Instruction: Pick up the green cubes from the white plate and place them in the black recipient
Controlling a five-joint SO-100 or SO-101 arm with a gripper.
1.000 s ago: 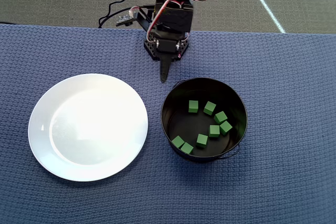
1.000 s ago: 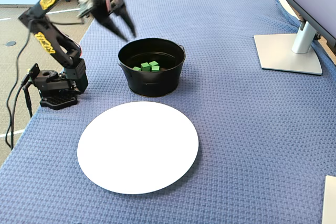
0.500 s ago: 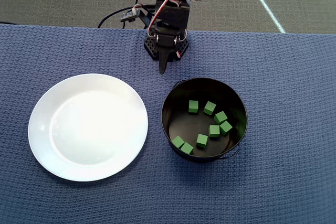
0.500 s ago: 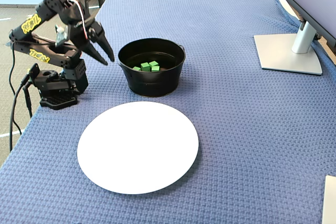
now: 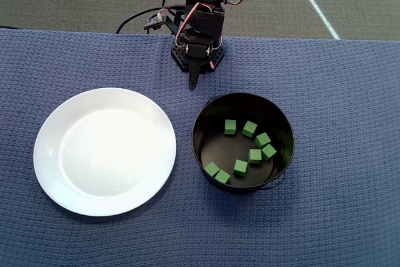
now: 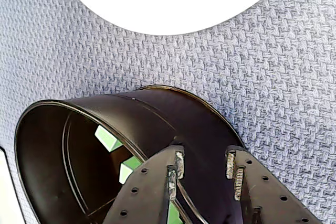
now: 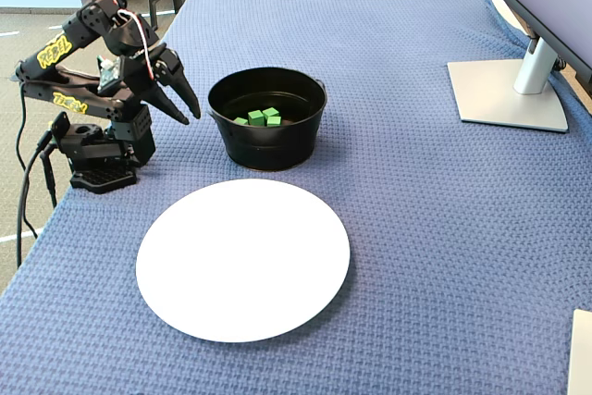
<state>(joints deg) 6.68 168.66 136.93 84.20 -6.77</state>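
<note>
Overhead view shows the white plate (image 5: 104, 151) bare, down and to the left of the claw (image 5: 194, 85). The black pot (image 5: 242, 142), just below the claw's tip, holds eight green cubes (image 5: 250, 129). The claw hangs empty, fingers slightly apart. The job looks finished.
</note>
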